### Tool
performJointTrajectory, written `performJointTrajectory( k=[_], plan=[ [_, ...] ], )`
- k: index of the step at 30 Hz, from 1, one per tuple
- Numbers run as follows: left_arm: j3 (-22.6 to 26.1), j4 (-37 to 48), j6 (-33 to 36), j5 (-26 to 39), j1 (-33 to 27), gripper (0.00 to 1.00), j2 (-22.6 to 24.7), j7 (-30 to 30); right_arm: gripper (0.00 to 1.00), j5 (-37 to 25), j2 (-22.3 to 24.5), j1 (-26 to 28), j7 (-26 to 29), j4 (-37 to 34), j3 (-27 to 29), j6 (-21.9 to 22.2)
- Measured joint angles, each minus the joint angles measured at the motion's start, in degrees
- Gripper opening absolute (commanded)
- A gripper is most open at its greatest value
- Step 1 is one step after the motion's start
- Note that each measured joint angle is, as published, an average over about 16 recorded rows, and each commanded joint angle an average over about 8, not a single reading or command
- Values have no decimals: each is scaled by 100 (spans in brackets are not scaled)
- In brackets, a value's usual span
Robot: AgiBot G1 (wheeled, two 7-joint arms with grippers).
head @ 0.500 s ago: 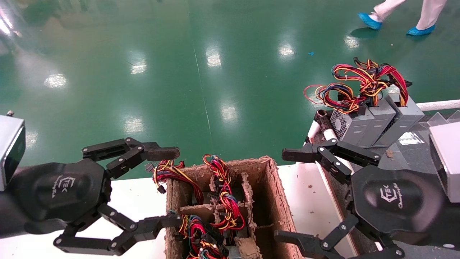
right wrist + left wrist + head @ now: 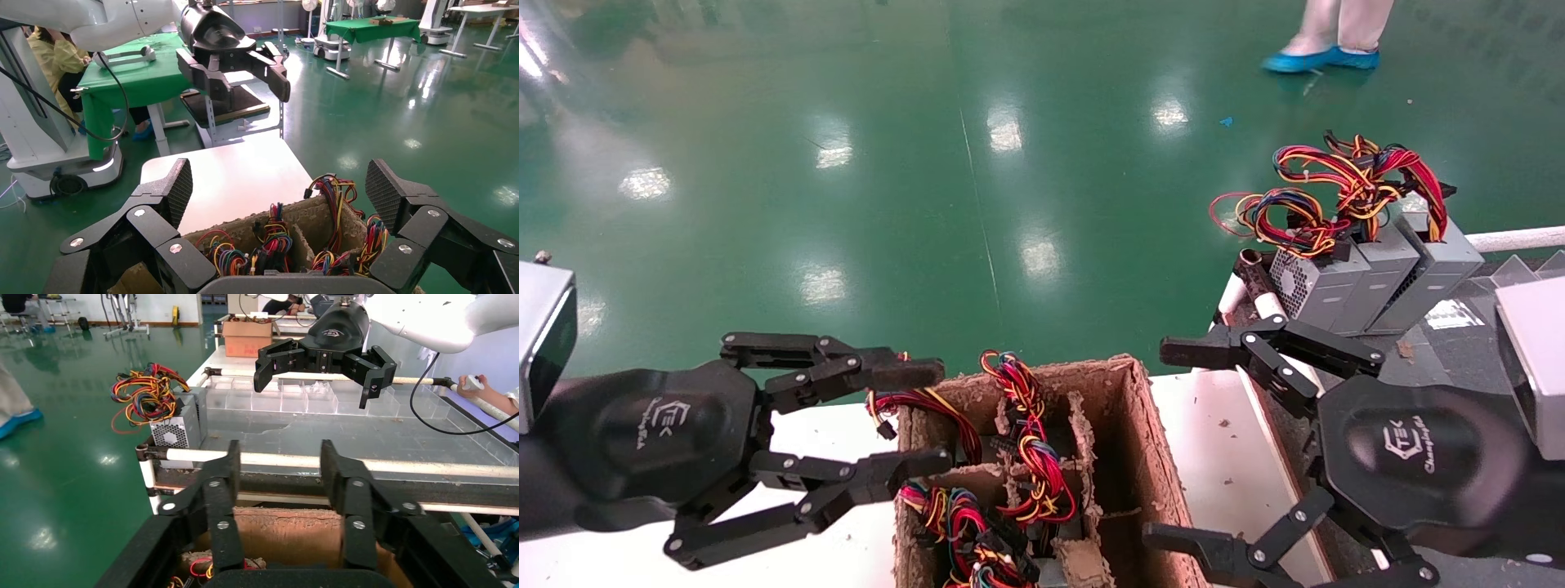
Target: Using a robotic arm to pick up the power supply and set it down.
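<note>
Closing in: left tool point(image 2: 923, 420) has narrowed its fingers since half a second ago and edged toward the cardboard box point(image 2: 1140, 457), now at the box's left wall, above the wire bundle point(image 2: 928, 408) there. Still partly open, gripping nothing. The grasp on a power supply in the left compartments is not starting yet; its body is hidden under wires. Right tool point(image 2: 1173, 445) unchanged, wide open, empty, over the box's right edge. Farther off, three grey supplies point(image 2: 1369, 282) stand on the table point(image 2: 1459, 343).
</note>
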Motion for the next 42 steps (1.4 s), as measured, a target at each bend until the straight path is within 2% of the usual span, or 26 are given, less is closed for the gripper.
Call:
performJointTrajectory(
  k=[18,19,26,27,35,42],
  plan=[
    [0,0,0,0,0,0,0,0,100,0,0,0,0,0,0,0],
    [0,0,0,0,0,3,0,0,100,0,0,0,0,0,0,0],
    [0,0,0,0,0,90,0,0,100,1,0,-1,1,1,0,-1],
    [0,0,0,0,0,100,0,0,100,1,0,-1,1,1,0,-1],
    [0,0,0,0,0,100,0,0,100,-115,-50,3,36,14,-68,60],
    [0,1,0,0,-1,100,0,1,100,-570,-239,58,279,97,-368,232]
  ],
)
